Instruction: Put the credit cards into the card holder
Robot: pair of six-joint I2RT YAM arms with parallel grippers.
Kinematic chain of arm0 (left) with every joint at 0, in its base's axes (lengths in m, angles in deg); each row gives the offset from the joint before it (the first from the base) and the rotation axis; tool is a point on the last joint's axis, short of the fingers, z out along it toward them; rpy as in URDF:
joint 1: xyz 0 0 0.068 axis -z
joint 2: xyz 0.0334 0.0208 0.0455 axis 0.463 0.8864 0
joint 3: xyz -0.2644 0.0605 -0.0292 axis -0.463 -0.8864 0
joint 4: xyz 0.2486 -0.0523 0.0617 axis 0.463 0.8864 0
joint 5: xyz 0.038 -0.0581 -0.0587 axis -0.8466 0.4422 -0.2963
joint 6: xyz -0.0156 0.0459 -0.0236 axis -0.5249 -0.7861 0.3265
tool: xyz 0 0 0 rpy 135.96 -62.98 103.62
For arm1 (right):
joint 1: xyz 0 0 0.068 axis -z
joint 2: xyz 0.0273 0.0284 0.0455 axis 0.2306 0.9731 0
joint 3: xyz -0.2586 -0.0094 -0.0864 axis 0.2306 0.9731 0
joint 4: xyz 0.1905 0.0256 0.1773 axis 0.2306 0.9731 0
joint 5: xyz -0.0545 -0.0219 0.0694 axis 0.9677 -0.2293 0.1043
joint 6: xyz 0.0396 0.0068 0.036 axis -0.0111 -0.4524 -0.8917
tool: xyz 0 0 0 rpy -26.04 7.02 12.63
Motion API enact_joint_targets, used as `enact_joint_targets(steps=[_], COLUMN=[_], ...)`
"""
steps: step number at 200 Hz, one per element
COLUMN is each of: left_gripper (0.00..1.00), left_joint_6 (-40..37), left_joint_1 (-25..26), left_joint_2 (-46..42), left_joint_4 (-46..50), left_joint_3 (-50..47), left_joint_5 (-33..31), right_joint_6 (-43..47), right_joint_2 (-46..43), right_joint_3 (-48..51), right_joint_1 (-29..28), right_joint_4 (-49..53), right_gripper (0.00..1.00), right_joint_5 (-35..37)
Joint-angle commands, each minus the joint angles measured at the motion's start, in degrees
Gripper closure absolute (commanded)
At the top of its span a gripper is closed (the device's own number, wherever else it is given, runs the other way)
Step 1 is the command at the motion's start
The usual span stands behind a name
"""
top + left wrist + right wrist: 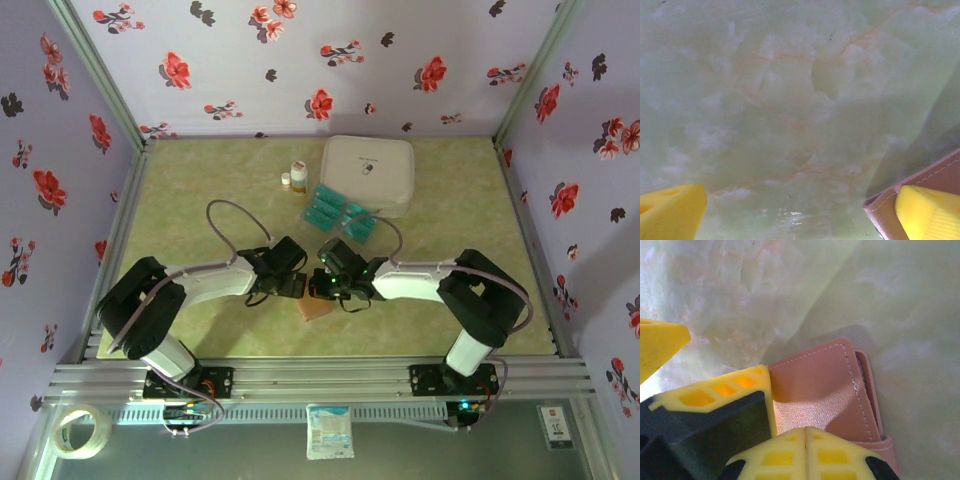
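Card holder [825, 385] lies folded on the tabletop [790, 100] under my closed right gripper [806, 440], apparently pinned for opening. My left gripper [800, 212], wide open, has one finger at its edge. A teal pill organizer sits beyond both.

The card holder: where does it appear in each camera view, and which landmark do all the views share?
Top external: the card holder lies near the middle, a little below centre.
Left wrist: its stitched corner sits at the lower right.
Right wrist: it lies at the centre, reaching down to the lower right.
Shared landmark: the green marbled table top under it.
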Motion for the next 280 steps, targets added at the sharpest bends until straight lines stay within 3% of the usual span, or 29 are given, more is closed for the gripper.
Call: enact_joint_targets(steps=[1,40,130,280], left_gripper=[0.00,0.00,0.00,0.00], left_joint_6=[-0.1,0.0,0.2,0.2], left_joint_1=[0.6,0.7,0.8,1.2], left_joint_2=[4.3,4.8,5.9,6.6], left_joint_4=[1.6,1.4,1.2,1.2], left_joint_3=[-1.6,-1.7,-1.5,-1.1], left_joint_5=[-0.5,-0.4,-0.4,-0.3], right_joint_6=[-1.8,-2.2,3.0,2.2], right_joint_2=[0.2,-1.8,-6.0,-1.0], right_joint_3=[3.4,6.3,-1.4,-1.1], right_joint_1=[-1.2,-1.3,0.7,1.3], right_joint_4=[-0.8,-2.2,5.3,1.7], right_gripper=[1.00,1.00,1.00,1.00], right_joint_5=[0.4,1.7,3.6,2.4])
